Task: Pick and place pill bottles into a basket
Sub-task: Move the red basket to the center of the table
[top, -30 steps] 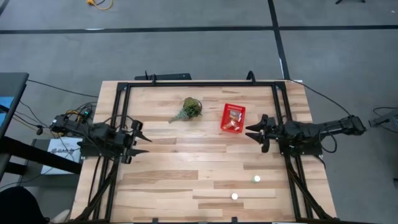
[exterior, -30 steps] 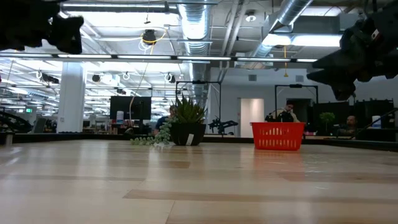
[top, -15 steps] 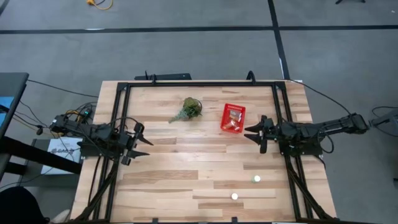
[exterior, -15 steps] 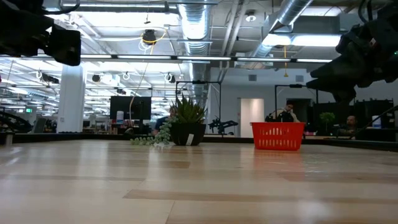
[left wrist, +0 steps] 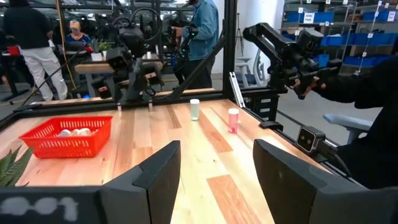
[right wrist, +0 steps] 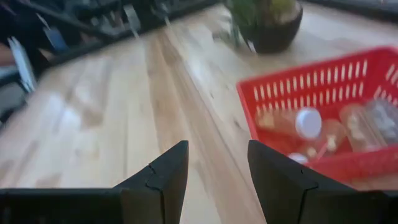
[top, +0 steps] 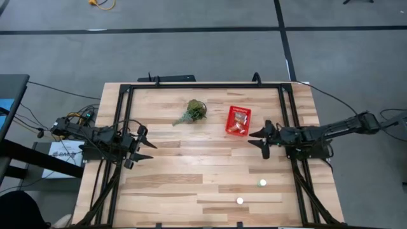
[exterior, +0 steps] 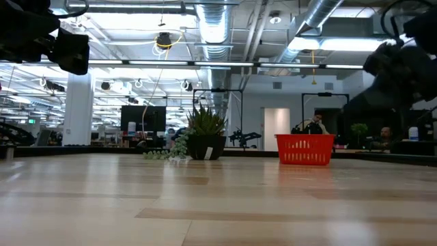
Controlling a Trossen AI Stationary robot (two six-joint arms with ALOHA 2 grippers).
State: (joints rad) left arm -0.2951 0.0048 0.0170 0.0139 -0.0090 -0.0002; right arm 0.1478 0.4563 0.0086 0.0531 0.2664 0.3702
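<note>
high view: my right gripper (top: pixel 259 140) sits over the right half of the table (top: pixel 191 172), just beside the near corner of the red basket (top: pixel 238 121), fingers spread and carrying nothing. the basket is toward the far right of the boards with pill bottles in the basket (top: pixel 239 121) lying inside it. two loose bottles (top: pixel 262 183) stand on the near right part of the table, well apart from the basket, the second nearer the front edge. my left gripper (top: pixel 145 145) waits at the left edge of the table, fingers apart and empty. a green plant sprig (top: pixel 193 111) lies left of the basket. low view: the basket (exterior: pixel 304 149) stands on the far side of the tabletop, the plant (exterior: pixel 203 140) to its left; both arms are dark shapes up in the corners, and people sit in the room behind. left wrist view: my own two fingers (left wrist: pixel 158 171) are parted with bare wood between them; the basket (left wrist: pixel 67 137) holds white-capped bottles, and the two loose bottles (left wrist: pixel 194 109) stand upright farther along the boards. right wrist view: my fingers (right wrist: pixel 168 171) are spread over bare table, released; the basket (right wrist: pixel 323 118) is close ahead with amber bottles (right wrist: pixel 298 124) lying on their sides in it, the plant (right wrist: pixel 264 22) beyond.
</note>
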